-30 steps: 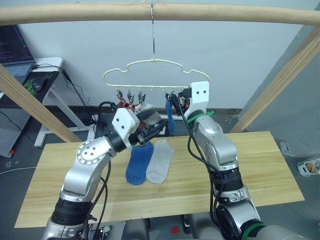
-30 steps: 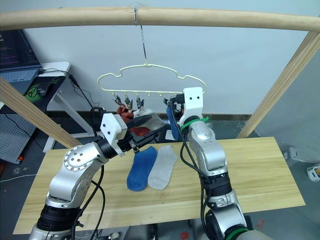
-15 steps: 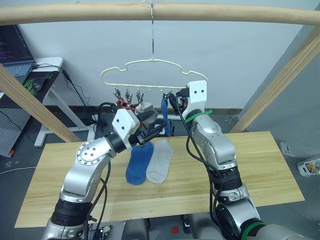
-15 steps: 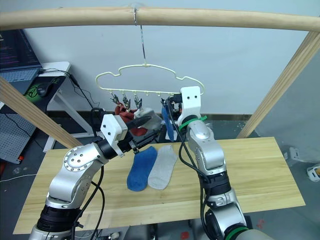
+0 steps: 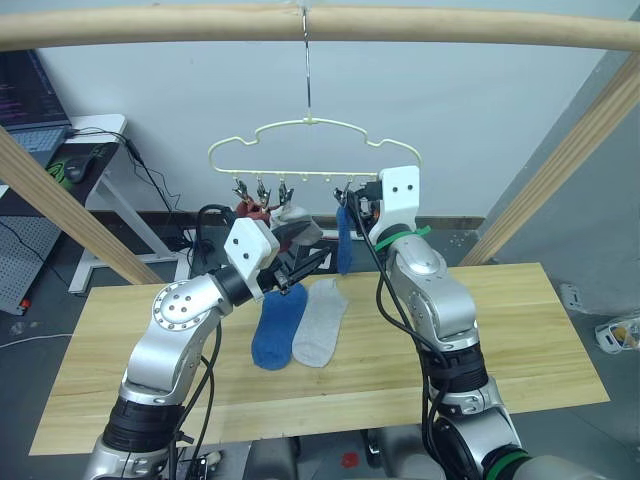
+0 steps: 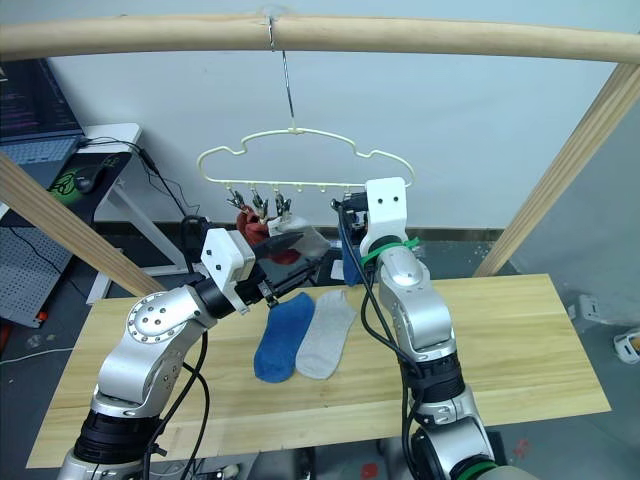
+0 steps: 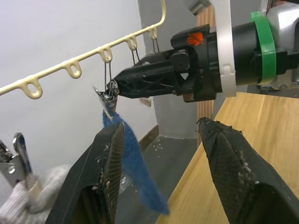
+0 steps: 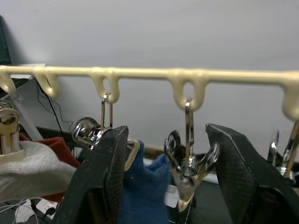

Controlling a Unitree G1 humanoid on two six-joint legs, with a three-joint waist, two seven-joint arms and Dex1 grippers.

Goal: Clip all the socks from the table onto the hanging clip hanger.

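Under the clip hanger (image 5: 312, 150), a blue sock (image 5: 343, 238) hangs from a clip (image 7: 106, 99), with the right gripper (image 8: 161, 186) spread wide around the clips and the left gripper (image 7: 161, 163) wide open near the sock, gripping nothing. Both arms should back off slowly so the hanger does not swing. One blue sock (image 5: 276, 326) and one grey sock (image 5: 321, 322) lie side by side on the table (image 5: 520, 330), awaiting pickup.

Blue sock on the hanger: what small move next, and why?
Probably ease the right gripper back from the clip: the hanging blue sock looks caught in it, the gripper stands open, and a grey sock lies on the table.
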